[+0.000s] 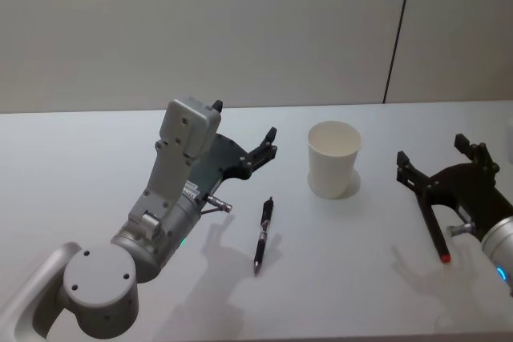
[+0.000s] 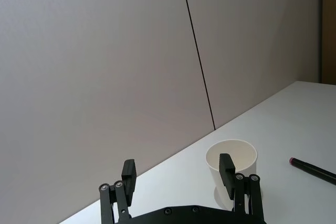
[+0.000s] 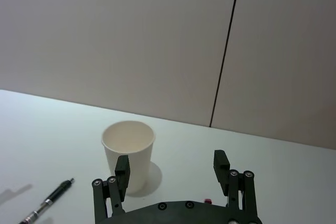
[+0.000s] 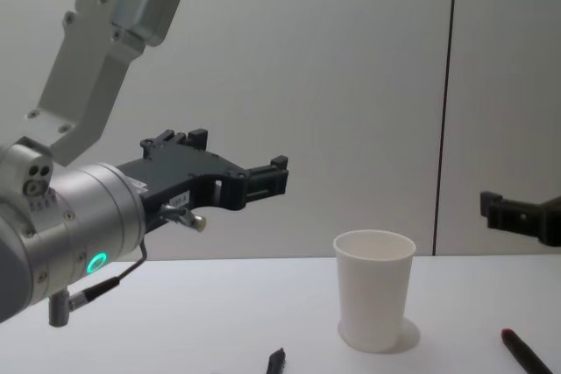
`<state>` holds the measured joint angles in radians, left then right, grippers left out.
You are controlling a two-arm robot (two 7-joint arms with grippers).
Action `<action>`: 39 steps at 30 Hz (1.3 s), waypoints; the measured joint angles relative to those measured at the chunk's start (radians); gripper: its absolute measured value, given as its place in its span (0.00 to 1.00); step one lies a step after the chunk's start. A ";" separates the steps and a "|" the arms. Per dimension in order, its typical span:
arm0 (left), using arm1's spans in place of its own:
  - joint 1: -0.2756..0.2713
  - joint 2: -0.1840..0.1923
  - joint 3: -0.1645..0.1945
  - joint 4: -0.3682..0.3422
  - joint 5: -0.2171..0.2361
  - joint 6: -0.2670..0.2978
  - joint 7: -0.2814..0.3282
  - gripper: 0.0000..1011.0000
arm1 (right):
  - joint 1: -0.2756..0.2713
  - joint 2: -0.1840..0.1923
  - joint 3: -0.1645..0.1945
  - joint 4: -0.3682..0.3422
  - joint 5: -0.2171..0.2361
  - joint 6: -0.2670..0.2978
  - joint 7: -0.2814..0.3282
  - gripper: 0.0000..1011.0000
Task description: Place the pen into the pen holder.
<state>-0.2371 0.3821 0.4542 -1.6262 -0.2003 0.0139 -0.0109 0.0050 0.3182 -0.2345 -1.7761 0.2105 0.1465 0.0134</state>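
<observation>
2 pens: black pen (image 1: 263,234) in the middle of the table (image 1: 96,166), toward its near edge; red-tipped pen (image 1: 435,234) near the right edge, below the right gripper (image 1: 431,150).
Pen holder: white cup (image 1: 334,159), upright and empty, between the 2 pens, nearer the far edge.
Left gripper (image 2: 177,164): fingers apart, empty, hovering beside the black pen.
Right gripper: fingers apart, empty.
Risk: a finger or a tilted pen knocking the rim could topple the light cup; a thin pen lying flat may slip from the pinch.
</observation>
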 joint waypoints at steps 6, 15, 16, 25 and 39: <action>0.000 0.000 0.000 0.000 0.000 0.000 0.000 0.99 | 0.026 -0.006 0.003 -0.001 -0.042 0.104 -0.021 0.99; 0.000 0.000 0.000 0.000 0.000 0.000 0.000 0.99 | 0.079 -0.012 0.017 0.024 -0.085 0.258 -0.026 0.99; 0.000 0.000 0.000 0.000 0.000 0.000 0.000 0.99 | 0.084 -0.013 0.018 0.027 -0.087 0.270 -0.025 0.99; 0.000 0.000 0.000 0.000 0.000 0.000 0.000 0.99 | 0.157 -0.034 0.028 0.091 -0.105 0.396 0.000 0.99; 0.000 0.000 0.000 0.000 0.000 0.000 0.000 0.99 | 0.267 -0.075 0.025 0.229 -0.135 0.524 0.051 0.99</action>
<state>-0.2371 0.3821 0.4542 -1.6262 -0.2004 0.0139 -0.0109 0.2720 0.2434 -0.2091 -1.5474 0.0752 0.6704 0.0645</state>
